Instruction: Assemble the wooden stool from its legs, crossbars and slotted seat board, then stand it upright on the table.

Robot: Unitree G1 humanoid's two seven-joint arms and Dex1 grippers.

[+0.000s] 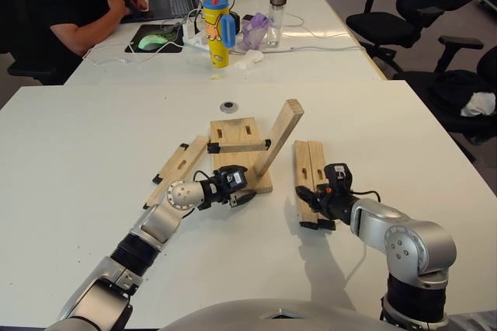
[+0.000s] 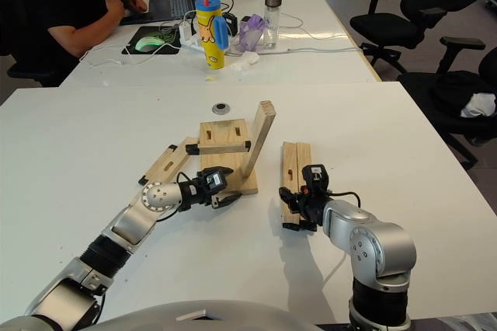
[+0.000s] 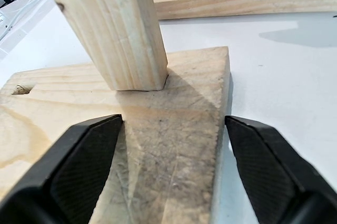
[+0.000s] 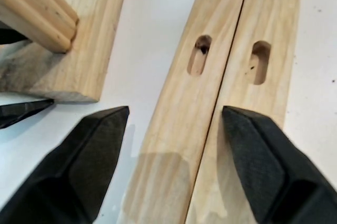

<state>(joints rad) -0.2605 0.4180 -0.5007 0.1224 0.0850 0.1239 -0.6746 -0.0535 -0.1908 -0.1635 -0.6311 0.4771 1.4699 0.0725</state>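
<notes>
Left gripper (image 3: 172, 124): spread wide at the near corner of the seat board, one finger over the board's face and the other past its edge above the table; nothing is pinched.
Seat board (image 1: 237, 135): lies flat mid-table, slots facing up.
Leaning leg (image 1: 278, 138): foot set in the board near the left gripper, tilted away to the right, not upright.
Crossbar (image 1: 239, 147): lies across the board, with dark end caps.
Leg pair (image 4: 231, 77): two slotted pieces touching side by side, just right of the board.
Right gripper (image 4: 175, 109): spread open above the near end of the leg pair, gripping nothing.
Loose pieces (image 1: 177, 164): two bars side by side, left of the board.
Handling: probably light, stiff softwood with a dry grain that grips well. The tilted leg looks loosely seated and could lever out.
Hold: take the board across its thickness at an edge, and a leg across its narrow sides near mid-length, clear of the slots.
Table (image 1: 78, 191): white and smooth, so parts may slide when pushed.
</notes>
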